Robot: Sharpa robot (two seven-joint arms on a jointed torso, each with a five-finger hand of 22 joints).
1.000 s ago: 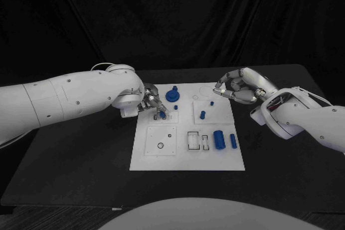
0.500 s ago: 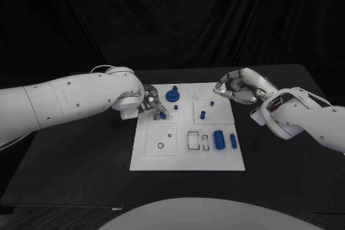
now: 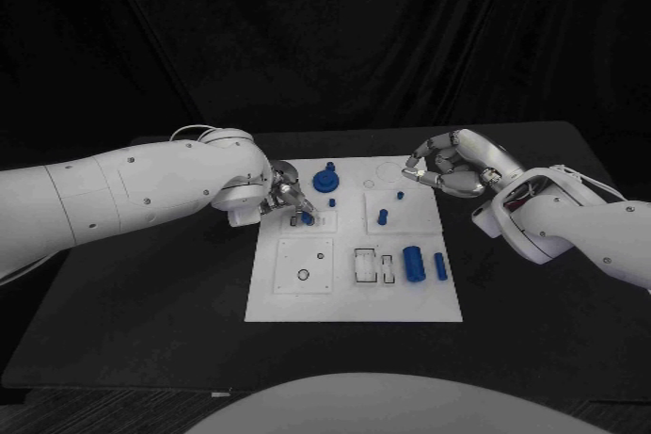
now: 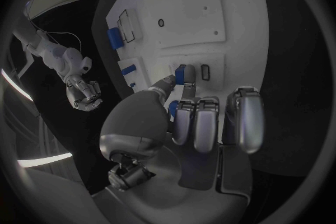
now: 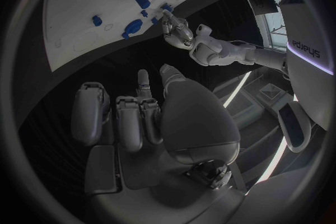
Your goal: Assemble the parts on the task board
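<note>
Head view: left hand (image 3: pixel 282 197) pinches a small blue part (image 3: pixel 307 217) at the task board (image 3: pixel 353 307)'s left side; right hand (image 3: pixel 454 166) hovers curled, holding nothing.

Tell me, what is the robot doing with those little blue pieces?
It is putting small blue parts together on the flat white task board on the black table. The left robot hand pinches a small blue part on the small white plate at the board's left side. The right robot hand hovers curled above the far right corner, holding nothing. A round blue knob and a fat blue cylinder sit on the board.
</note>
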